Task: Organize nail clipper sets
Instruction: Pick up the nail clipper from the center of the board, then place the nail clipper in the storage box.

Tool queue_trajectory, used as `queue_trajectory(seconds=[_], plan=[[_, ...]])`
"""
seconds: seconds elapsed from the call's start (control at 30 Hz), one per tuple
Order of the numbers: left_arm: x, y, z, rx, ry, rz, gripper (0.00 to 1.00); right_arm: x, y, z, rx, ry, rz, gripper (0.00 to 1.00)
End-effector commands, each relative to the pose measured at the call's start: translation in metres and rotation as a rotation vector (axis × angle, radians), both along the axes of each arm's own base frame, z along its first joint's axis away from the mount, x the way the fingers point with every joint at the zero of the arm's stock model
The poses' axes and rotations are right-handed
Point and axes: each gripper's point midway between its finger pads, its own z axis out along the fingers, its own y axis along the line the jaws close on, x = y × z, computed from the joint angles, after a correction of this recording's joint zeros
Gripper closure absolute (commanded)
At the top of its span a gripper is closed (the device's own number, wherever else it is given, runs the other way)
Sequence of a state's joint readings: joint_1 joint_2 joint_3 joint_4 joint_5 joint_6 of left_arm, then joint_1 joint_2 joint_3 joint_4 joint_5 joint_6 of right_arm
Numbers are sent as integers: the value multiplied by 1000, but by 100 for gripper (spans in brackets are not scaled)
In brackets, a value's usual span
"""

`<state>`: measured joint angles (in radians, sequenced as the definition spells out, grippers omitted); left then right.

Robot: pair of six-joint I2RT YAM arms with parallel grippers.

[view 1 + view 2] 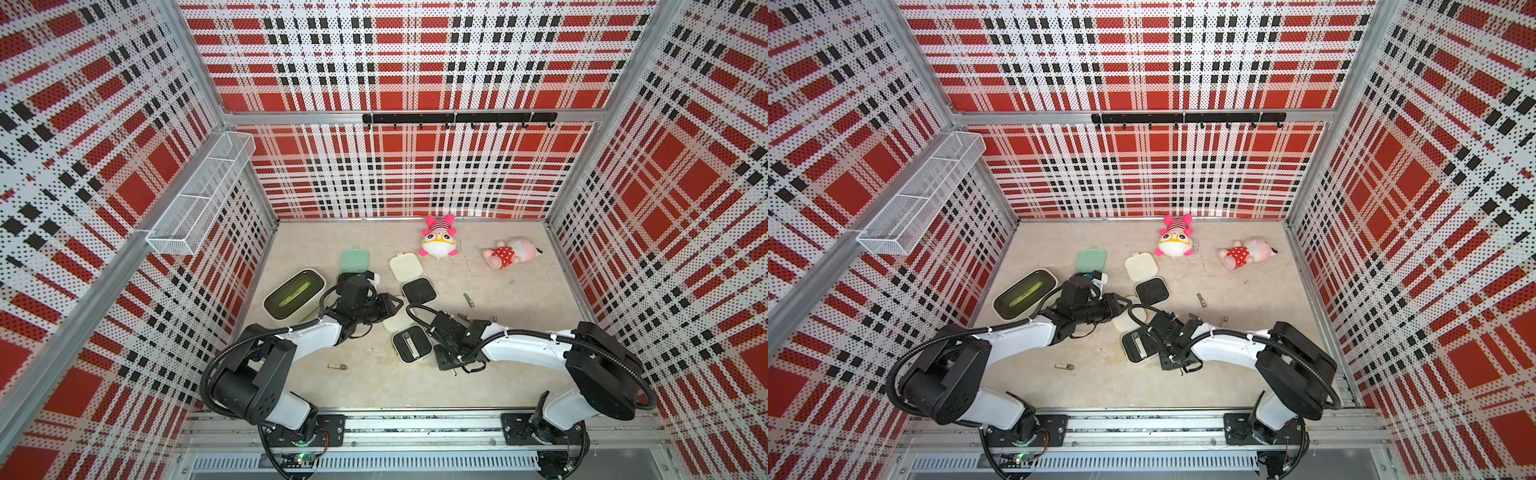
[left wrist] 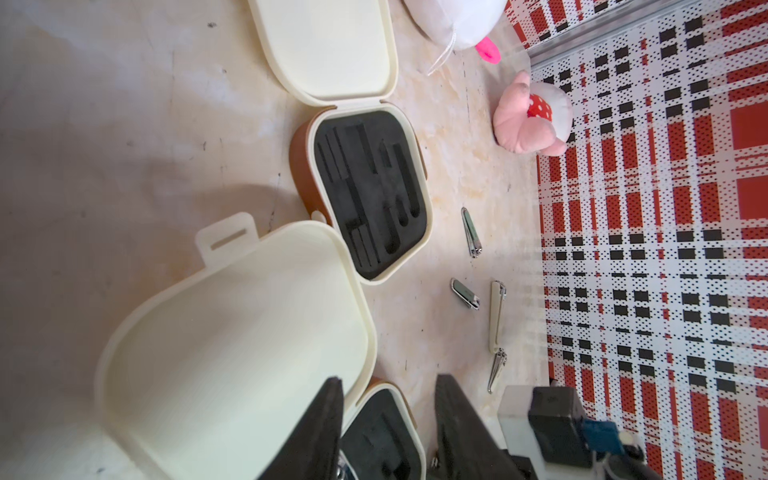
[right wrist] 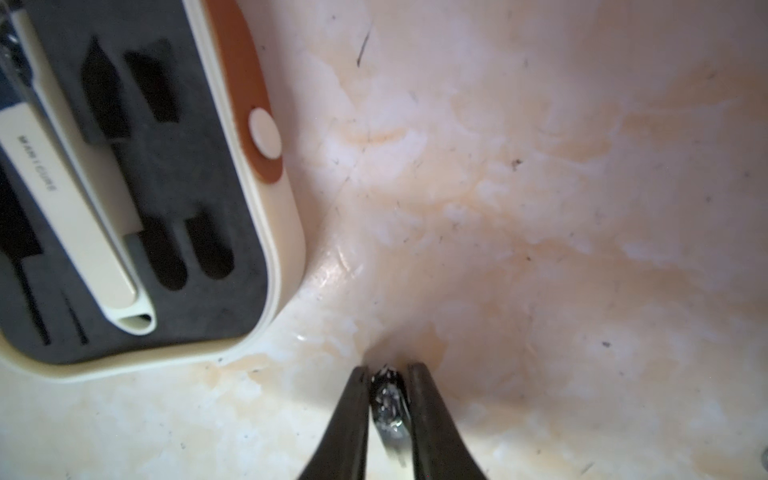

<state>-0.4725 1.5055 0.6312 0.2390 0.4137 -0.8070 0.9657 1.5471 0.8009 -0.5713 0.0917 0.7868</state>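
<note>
Three open nail clipper sets lie mid-table. The mint green case (image 1: 354, 259) is at the back, its base hidden under my left arm. Right of it lies a cream case (image 1: 419, 291) with an empty black insert (image 2: 370, 191). The near cream case (image 1: 401, 349) holds a cream-handled clipper (image 3: 70, 199). My left gripper (image 2: 390, 380) is open, its jaws astride the hinge corner of the near case. Just off the near case's front right corner, my right gripper (image 3: 390, 369) is shut on a silver clipper (image 3: 388, 399). Loose clippers (image 2: 471, 232) (image 1: 336, 366) lie on the table.
A cream bin (image 1: 272, 305) with a dark green inside stands at the left. Two pink plush toys (image 1: 438, 241) (image 1: 511, 251) lie at the back. A white wire basket (image 1: 199, 195) hangs on the left wall, and a black hook rail (image 1: 457, 118) on the back wall.
</note>
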Motion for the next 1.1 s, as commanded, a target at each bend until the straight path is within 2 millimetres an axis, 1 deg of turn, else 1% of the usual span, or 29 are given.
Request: queue_trajectory(seconds=[0.0,0.3,0.47,0.57,0.67,0.8,0.87,0.93,1.07], plan=[[7,-5,4,0,-23,-2,60,-4,-3,2,13,-3,-13,82],[12,-4,-4,10,-22,26,60,3,-1,14,26,-45,-19,86],[12,-2,-10,11,-15,38,61,13,3,28,29,-91,-13,87],[11,-1,-16,23,-7,36,62,24,11,42,39,-139,5,87],[11,2,-20,32,-2,42,62,38,26,59,58,-197,48,87],[10,6,-25,42,3,49,62,58,54,80,94,-262,121,85],[9,8,-27,47,5,52,63,66,67,82,100,-276,160,85],[8,10,-28,48,8,56,63,73,78,81,90,-288,205,86],[6,13,-31,52,13,63,63,83,94,77,109,-298,253,86]])
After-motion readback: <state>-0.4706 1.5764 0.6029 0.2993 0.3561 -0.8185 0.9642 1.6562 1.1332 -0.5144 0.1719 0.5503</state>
